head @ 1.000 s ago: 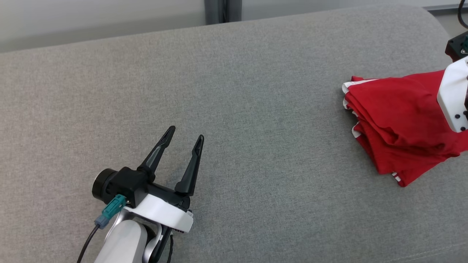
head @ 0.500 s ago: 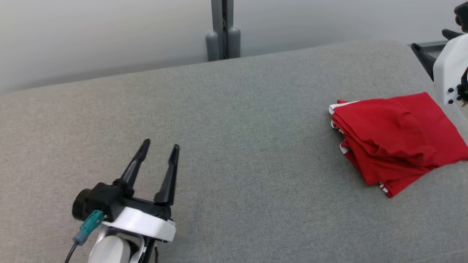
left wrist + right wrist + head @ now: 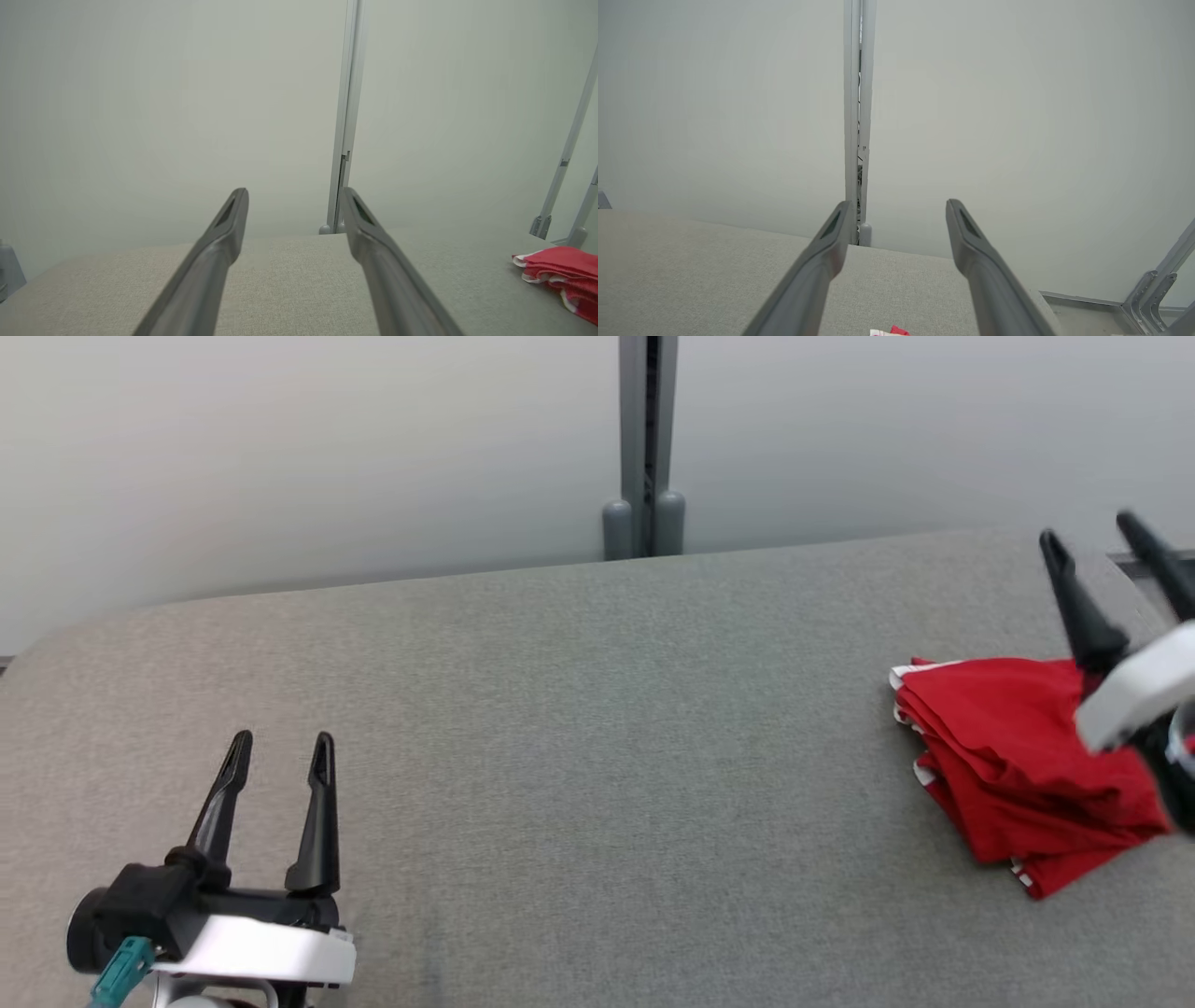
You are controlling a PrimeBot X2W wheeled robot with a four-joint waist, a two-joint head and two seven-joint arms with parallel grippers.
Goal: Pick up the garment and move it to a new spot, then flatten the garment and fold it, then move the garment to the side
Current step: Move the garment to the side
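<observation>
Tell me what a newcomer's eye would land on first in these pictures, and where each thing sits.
The folded red garment with white trim stands out at once, lying at the right of the plain grey padded surface. Next come the two dark-fingered grippers, both open and holding nothing: the left gripper at the lower left over bare fabric, the right gripper at the right edge of the head view, overlapping the garment's right side.

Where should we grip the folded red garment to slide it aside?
Take the garment at its layered left edge, coming in from the robot's left and pinching above and below. The white-trimmed hems stack there, so one pinch likely catches every layer.
</observation>
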